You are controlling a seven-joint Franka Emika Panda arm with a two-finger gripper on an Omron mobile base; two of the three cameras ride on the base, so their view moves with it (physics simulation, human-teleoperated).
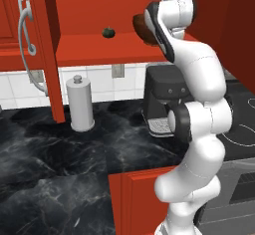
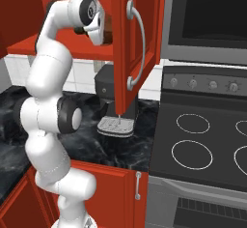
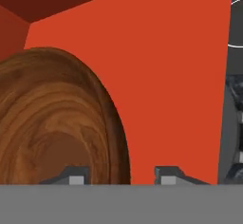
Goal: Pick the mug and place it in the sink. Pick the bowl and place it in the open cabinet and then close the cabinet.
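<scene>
Left base view: the bowl (image 1: 141,28) sits on the cabinet (image 1: 99,47) shelf, mostly behind the arm, right of a small green object (image 1: 107,32). Right base view: the open door (image 2: 132,43) hangs just right of the wrist. Hand view: the tool (image 3: 122,176) stands partly parted, one tip inside the bowl's (image 3: 57,123) rim, one outside. Best to widen fully, then retreat straight back, clear of the rim.

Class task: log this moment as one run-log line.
stage: bowl placement | bowl: on cabinet shelf | jaws: parted astride bowl rim | cabinet doors: open
</scene>
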